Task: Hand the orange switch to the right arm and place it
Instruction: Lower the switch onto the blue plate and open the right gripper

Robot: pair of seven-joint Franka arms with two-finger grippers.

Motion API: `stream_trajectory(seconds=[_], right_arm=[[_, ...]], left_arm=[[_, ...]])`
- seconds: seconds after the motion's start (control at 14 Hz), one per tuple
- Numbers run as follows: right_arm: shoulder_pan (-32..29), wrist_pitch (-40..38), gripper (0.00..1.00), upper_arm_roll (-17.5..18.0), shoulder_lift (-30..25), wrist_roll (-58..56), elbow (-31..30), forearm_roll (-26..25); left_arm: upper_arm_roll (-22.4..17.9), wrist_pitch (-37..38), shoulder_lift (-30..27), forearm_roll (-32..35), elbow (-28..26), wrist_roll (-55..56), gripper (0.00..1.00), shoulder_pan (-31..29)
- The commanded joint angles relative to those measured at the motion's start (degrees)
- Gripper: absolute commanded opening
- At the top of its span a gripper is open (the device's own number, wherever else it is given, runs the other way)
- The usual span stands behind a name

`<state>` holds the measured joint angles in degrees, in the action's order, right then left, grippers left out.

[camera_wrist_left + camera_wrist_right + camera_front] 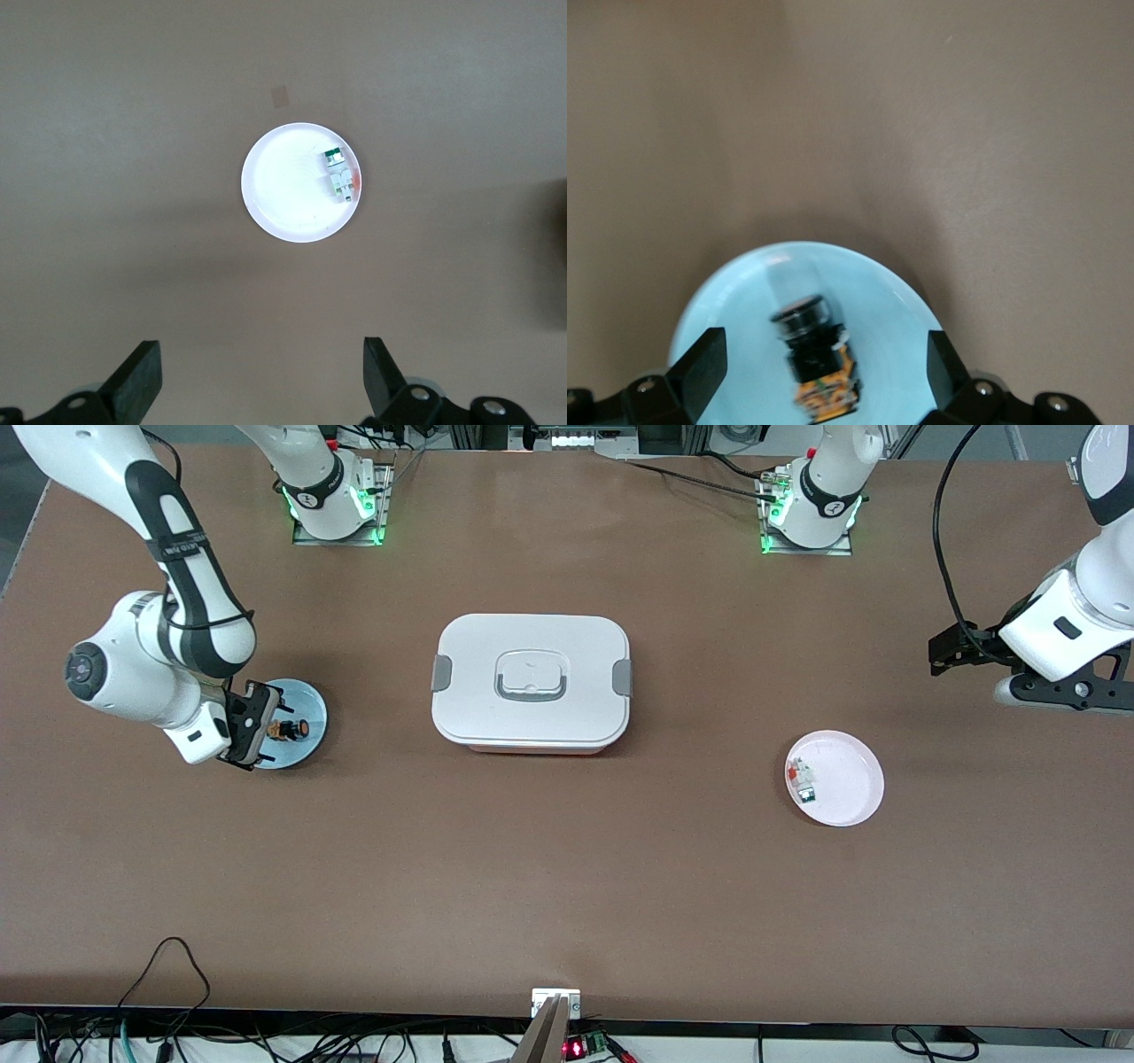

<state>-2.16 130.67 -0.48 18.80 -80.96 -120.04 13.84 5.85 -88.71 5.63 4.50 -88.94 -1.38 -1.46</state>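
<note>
— Status of the orange switch (818, 363)?
— Lying on the blue plate (312, 731), right gripper (257, 726) over it, jaws apart, nothing held. Placement looks complete.
— Left gripper (257, 376)?
— Waiting, jaws apart, at three o'clock from the lidded box (532, 682). Next: right arm lifts clear.

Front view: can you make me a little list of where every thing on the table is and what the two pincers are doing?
orange switch: small black blocky part with orange cap, lying on the round light-blue plate
right pincer: open, over the blue plate, switch between its fingers, not gripped
left pincer: open, waiting above the table's left-arm end
white lidded box: mid-table
round pink plate: holds one small white piece
</note>
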Motion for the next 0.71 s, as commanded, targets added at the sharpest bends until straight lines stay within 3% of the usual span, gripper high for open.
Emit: stream_trajectory(seconds=[0.0, 0.43, 0.64], right_arm=[[1.0, -6.4, 1.00, -0.1, -1.7, 10.9, 3.9, -0.7], [5.1, -12.6, 1.00, 0.0, -8.6, 44.0, 6.0, -5.0], [5.5, -19.3, 1.00, -0.1, -10.0, 58.8, 10.9, -6.2]], left_arm=[[-0.2, 0.6, -0.7, -0.7, -0.4, 0.5, 1.00, 0.2], [-0.2, 0.6, -0.7, -0.7, -0.4, 0.5, 1.00, 0.2], [-0.2, 0.6, -0.7, -0.7, -0.4, 0.5, 1.00, 0.2]])
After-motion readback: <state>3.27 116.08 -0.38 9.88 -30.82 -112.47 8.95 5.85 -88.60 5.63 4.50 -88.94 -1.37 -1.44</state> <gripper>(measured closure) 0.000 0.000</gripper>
